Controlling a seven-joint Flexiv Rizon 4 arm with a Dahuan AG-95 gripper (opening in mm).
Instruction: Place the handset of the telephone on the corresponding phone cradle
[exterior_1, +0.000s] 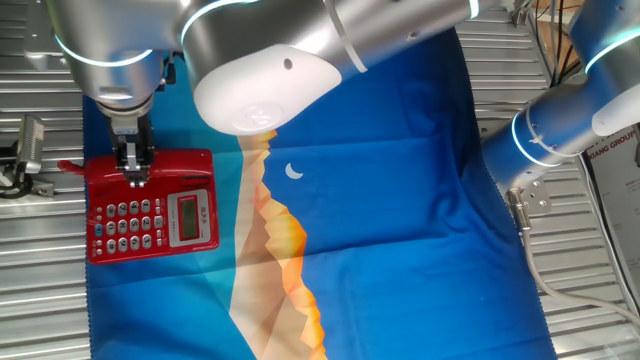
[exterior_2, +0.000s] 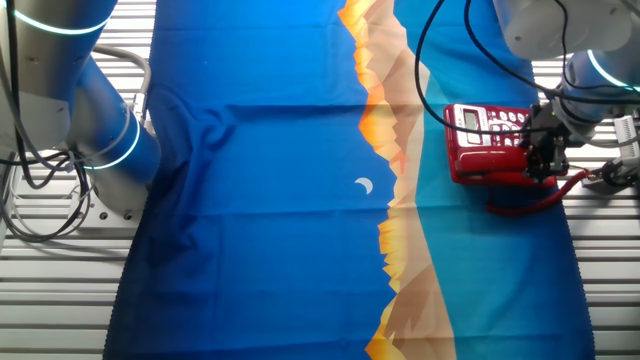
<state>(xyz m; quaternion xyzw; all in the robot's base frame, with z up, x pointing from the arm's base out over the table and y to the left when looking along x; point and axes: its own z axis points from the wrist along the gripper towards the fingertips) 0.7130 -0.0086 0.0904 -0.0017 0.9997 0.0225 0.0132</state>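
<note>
Nearest the lens in one fixed view: large white and silver arm housing (exterior_1: 262, 75), overhanging the upper middle of the scene.

Handset (exterior_2: 500, 165): lying along the cradle edge of the telephone (exterior_1: 152, 205), at the far side of the base in one fixed view and at the near side in the other fixed view; seated or merely resting on the phone cradle (exterior_1: 150, 165), cannot tell; thin red cord (exterior_2: 530, 205) looping out onto the cloth just beside the base.

Telephone: squarish red base, grey keypad buttons (exterior_1: 127, 225), small grey-green display (exterior_1: 187, 218); placed at the light blue edge of the cloth.

Gripper (exterior_1: 134, 172): directly over the handset, pointing down, fingers (exterior_2: 545, 160) at or touching the receiver near its middle; jaws narrow; clamped on the handset or only against it, cannot tell.

Cloth (exterior_1: 400, 180): blue, printed with an orange mountain band and a white crescent (exterior_2: 365, 186); spread over a ribbed metal table (exterior_1: 40, 290).

Second arm (exterior_1: 560, 120), blue-ringed, at the far edge of the table, well apart from the telephone.
</note>
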